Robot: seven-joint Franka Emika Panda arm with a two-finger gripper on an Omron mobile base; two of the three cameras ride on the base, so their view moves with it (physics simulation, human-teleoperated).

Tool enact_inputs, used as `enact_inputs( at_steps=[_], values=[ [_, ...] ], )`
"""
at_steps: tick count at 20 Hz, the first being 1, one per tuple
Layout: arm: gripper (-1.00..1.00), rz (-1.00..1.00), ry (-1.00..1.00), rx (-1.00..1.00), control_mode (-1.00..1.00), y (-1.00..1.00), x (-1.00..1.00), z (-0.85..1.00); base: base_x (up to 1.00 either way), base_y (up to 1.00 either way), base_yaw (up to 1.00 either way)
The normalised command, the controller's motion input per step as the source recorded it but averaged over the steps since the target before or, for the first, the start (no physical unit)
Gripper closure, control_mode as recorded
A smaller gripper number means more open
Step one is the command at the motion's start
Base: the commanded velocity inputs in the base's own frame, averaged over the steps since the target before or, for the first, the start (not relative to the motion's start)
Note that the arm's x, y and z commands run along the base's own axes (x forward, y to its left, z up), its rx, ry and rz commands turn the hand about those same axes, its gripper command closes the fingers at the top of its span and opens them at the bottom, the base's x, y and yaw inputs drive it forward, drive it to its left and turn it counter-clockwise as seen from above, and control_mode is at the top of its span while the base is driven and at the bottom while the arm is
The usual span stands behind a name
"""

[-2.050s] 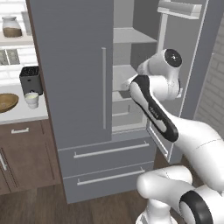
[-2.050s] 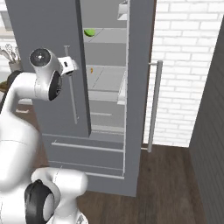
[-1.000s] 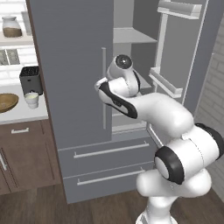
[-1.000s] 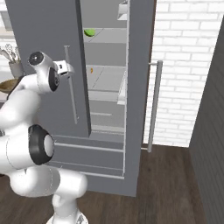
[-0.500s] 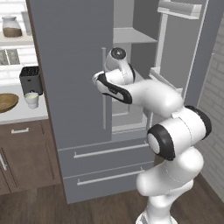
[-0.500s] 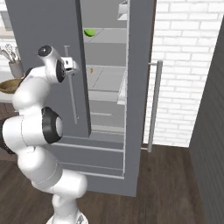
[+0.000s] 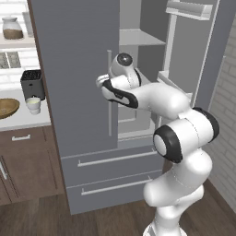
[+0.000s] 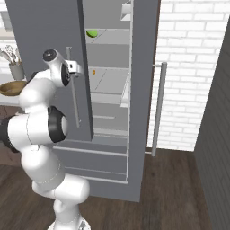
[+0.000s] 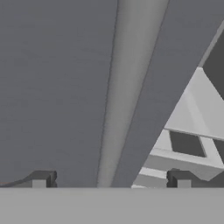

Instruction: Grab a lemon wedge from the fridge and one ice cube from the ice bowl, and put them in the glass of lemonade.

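1. the gripper (image 9: 111, 179) stands wide and empty, its tips either side of the bar handle (image 9: 131, 87) of the fridge's (image 7: 78, 69) closed left door.
2. closing off-centre could slip off the handle.
3. the lemon wedge, apparently the small speck (image 8: 94, 71) on a shelf, sits behind the open right door (image 8: 143, 90); reaching past the shelf edges risks a bump.
4. the ice bowl (image 7: 7, 107) and glass (image 7: 32, 104) wait on the counter.

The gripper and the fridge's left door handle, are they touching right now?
Apart. In the hand view the handle runs up between the gripper's open jaws, with grey door visible on either side of it.
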Motion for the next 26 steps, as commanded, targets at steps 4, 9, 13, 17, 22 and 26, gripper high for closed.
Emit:
enact_inputs(
  at_steps=[4,9,13,17,22,26],
  values=[
    [-1.0,-0.03,0.0,0.09,-1.0,0.0,0.39,0.0,0.0,0.0,0.0],
    [-1.0,-0.02,0.07,0.02,-1.0,0.02,0.39,-0.04,0.0,0.0,0.0],
    [-1.0,-0.03,0.0,0.0,-1.0,0.09,0.29,-0.28,0.0,0.0,0.0],
    [-1.0,-0.04,-0.02,0.0,-1.0,0.13,0.19,-0.29,0.0,0.0,0.0],
    [-1.0,-0.04,-0.02,0.0,-1.0,0.11,0.12,-0.19,0.0,0.0,0.0],
    [-1.0,-0.03,0.0,0.01,-1.0,0.11,0.09,-0.15,0.0,0.0,0.0]
  ],
)
